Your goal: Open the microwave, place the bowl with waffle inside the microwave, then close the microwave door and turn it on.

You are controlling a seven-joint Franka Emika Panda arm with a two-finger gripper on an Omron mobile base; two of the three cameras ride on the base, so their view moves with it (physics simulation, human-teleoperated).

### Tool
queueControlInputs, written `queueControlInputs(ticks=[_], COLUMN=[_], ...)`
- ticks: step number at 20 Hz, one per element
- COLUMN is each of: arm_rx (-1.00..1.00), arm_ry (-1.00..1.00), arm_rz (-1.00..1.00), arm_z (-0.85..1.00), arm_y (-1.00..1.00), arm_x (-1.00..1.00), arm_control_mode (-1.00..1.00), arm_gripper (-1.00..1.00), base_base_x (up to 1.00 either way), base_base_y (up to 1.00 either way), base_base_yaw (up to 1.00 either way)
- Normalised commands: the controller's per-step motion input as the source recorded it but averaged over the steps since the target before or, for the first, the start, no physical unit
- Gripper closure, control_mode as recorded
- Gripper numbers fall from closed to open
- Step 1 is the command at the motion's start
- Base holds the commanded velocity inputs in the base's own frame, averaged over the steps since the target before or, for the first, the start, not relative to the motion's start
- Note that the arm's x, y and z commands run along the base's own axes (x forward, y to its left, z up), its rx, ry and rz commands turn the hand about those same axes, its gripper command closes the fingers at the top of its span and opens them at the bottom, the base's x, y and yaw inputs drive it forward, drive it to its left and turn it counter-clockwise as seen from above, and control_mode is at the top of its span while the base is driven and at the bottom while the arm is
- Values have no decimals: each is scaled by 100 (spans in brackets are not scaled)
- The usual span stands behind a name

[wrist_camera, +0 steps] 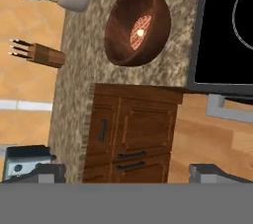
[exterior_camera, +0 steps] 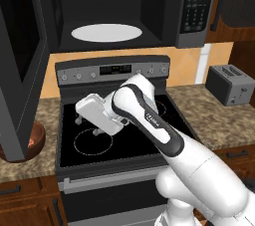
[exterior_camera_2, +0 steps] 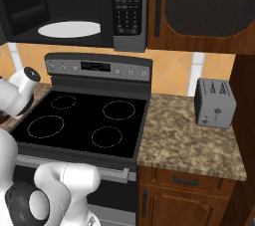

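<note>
Your tool (wrist_camera: 127, 172) stands fully open and holds nothing. In the hand view the bowl (wrist_camera: 137, 24) sits at twelve o'clock from the tips, well apart, on the bench (wrist_camera: 79, 70) just beside the stove (wrist_camera: 227, 30), with the waffle (wrist_camera: 140, 31) lying inside. The microwave door (exterior_camera: 20, 60) already hangs open. Expect a stiff, glossy, probably slippery shell; take it by the rim, one finger inside, and carry it level so the waffle stays put.

Arm (exterior_camera: 149, 120): glossy white rounded shell segments, dark grey joint bands, small dark lettering on the forearm link. Bulbous white base links (exterior_camera_2: 64, 185), one round black joint cap.
</note>
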Motion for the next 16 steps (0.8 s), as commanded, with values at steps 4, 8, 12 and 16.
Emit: queueControlInputs(ticks=[4,8,12,16], arm_rx=[-3,-3,-5,-5], arm_ry=[0,6,2,0], arm_rz=[6,0,0,0], arm_z=[-45,-41,-31,-13], arm_y=[43,69,73,48], arm_x=[92,91,67,38], arm_control_mode=[-100,-100,-100,-100], arm_gripper=[-100,-100,-100,-100], base_base_x=[0,0,0,0], base_base_y=[0,0,0,0], base_base_yaw=[0,0,0,0])
